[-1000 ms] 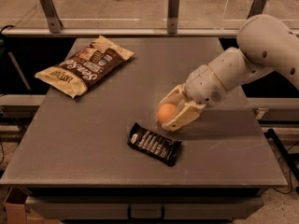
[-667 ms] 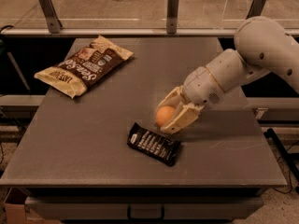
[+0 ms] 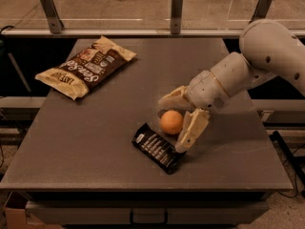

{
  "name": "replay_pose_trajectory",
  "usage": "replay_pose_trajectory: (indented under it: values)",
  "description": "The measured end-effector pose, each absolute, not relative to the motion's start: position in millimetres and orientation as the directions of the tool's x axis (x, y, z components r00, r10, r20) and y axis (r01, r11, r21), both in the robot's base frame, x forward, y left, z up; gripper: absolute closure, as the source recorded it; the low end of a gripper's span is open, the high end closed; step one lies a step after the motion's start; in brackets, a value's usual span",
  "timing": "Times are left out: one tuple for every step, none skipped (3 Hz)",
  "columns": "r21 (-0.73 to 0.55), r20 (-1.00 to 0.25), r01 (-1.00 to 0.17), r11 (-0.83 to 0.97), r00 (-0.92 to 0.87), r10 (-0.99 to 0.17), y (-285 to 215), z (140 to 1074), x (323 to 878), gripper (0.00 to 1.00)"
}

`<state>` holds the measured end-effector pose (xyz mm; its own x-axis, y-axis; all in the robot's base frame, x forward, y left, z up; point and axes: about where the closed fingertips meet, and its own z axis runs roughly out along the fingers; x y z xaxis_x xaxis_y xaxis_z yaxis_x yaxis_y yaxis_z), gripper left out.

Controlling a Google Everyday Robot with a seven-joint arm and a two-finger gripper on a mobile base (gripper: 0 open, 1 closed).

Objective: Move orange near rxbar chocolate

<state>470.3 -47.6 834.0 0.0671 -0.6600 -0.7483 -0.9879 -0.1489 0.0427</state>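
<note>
Black rxbar chocolate beside orange between parted jaws.

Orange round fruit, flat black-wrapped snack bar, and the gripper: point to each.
orange (image 3: 171,122), camera view, centre of its skin.
snack bar (image 3: 156,148), camera view, middle of wrapper.
gripper (image 3: 172,126), camera view, midway between fingertips, straddling the orange.

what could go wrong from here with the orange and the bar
The orange seems to rest on the table inside the open gripper, right beside the chocolate bar. Being round, it may roll away when the gripper pulls out, especially if a finger brushes it. The lower fingertip also sits close against the bar's edge, so backing out carelessly might drag the bar.
</note>
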Motion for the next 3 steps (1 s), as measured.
replay_pose_trajectory:
  values:
    - [0.011,-0.749,-0.991,-0.13,0.078,-0.658,-52,846,477,0.0]
    - [-0.077,-0.759,-0.995,-0.06,0.097,-0.644,-71,880,504,0.0]
    - [-0.278,-0.786,-0.952,0.127,0.15,-0.6,-119,965,557,0.0]
